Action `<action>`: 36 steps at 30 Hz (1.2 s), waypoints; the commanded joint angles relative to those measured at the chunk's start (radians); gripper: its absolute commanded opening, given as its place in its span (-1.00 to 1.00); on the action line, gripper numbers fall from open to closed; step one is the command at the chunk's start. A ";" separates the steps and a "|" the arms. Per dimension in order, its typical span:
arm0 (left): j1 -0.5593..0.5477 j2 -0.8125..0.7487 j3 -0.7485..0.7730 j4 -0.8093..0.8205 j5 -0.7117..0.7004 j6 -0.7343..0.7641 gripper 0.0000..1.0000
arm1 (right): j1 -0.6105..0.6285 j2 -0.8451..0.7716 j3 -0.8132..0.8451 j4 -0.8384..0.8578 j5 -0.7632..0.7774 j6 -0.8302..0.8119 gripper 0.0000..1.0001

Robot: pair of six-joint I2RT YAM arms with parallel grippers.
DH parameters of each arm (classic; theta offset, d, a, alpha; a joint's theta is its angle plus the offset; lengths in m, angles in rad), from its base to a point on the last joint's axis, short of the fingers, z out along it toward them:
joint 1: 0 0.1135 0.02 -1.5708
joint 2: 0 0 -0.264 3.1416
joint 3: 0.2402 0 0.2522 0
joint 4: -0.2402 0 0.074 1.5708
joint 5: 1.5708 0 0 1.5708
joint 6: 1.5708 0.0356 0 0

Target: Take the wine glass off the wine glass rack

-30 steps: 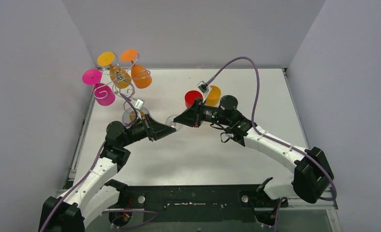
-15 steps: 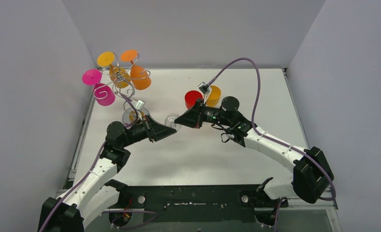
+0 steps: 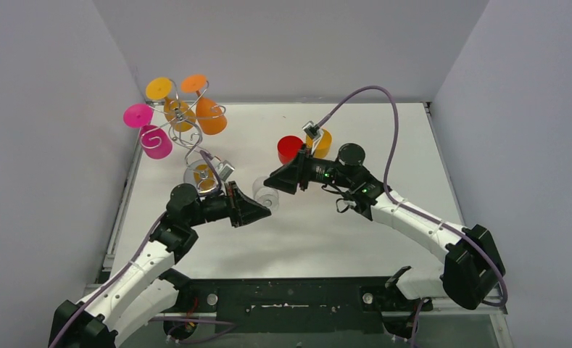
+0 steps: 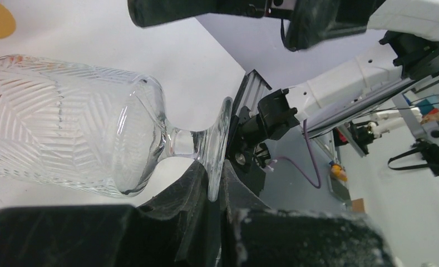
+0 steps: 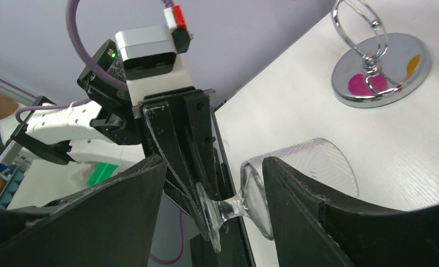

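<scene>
A clear ribbed wine glass [image 3: 264, 194] hangs upside down well above the table's middle. My left gripper [image 3: 265, 210] is shut on the thin edge of its round foot [image 4: 220, 144], with the bowl [image 4: 67, 122] pointing down. My right gripper [image 3: 270, 180] hovers beside it, open; its fingers [image 5: 295, 206] straddle the stem [image 5: 233, 207] without touching it. The wine glass rack [image 3: 188, 141], a silver wire stand with scroll arms, stands at the far left on its shiny round base [image 5: 381, 69]. It carries pink [image 3: 152, 134], yellow and orange [image 3: 209, 112] glasses.
A red cup [image 3: 290, 148] and an orange cup [image 3: 321, 141] stand behind my right gripper. Grey walls close the table on the left, back and right. A purple cable [image 3: 384, 123] arcs over my right arm.
My right gripper has opened and let go of the clear glass. My left arm has drawn back toward the near edge, taking the glass along by its foot.
</scene>
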 commanded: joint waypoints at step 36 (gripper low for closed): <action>-0.033 -0.181 -0.053 0.047 0.310 0.621 -1.00 | -0.250 0.017 0.045 -0.056 -0.291 0.127 0.47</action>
